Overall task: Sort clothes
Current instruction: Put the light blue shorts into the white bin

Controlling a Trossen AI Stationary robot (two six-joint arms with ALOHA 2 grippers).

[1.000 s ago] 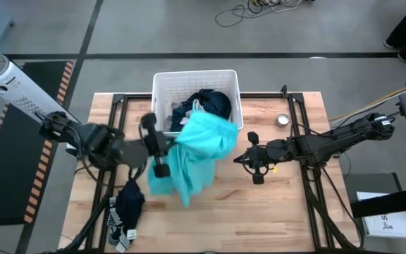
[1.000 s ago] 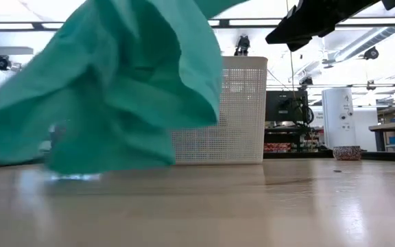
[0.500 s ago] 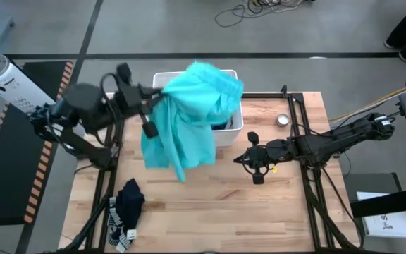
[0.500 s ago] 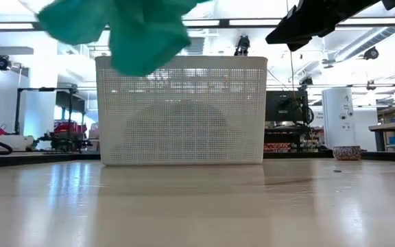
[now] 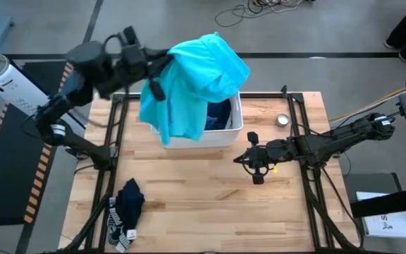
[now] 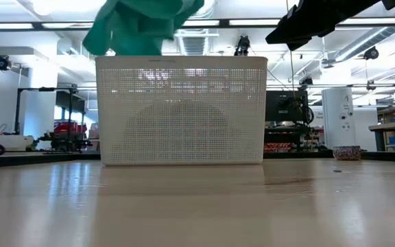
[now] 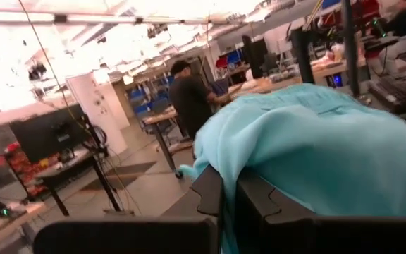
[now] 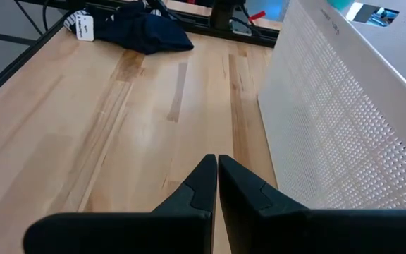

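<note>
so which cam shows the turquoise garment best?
High view: the whole turquoise garment hangs from the left gripper over the bin. Low view catches only its bottom edge; left wrist, a close fold; right wrist, a small bit at the top edge.

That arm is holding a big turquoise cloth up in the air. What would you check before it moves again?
1. Grip: left gripper shut on the turquoise garment: ok.
2. Garment clear of the table: it hangs above the white bin: ok.
3. Snagged on the bin rim: cannot tell.
4. Right gripper out of the way, shut, over bare wood beside the bin: ok.
5. Landing spot: the white bin, with dark clothes already in it: ok.
</note>
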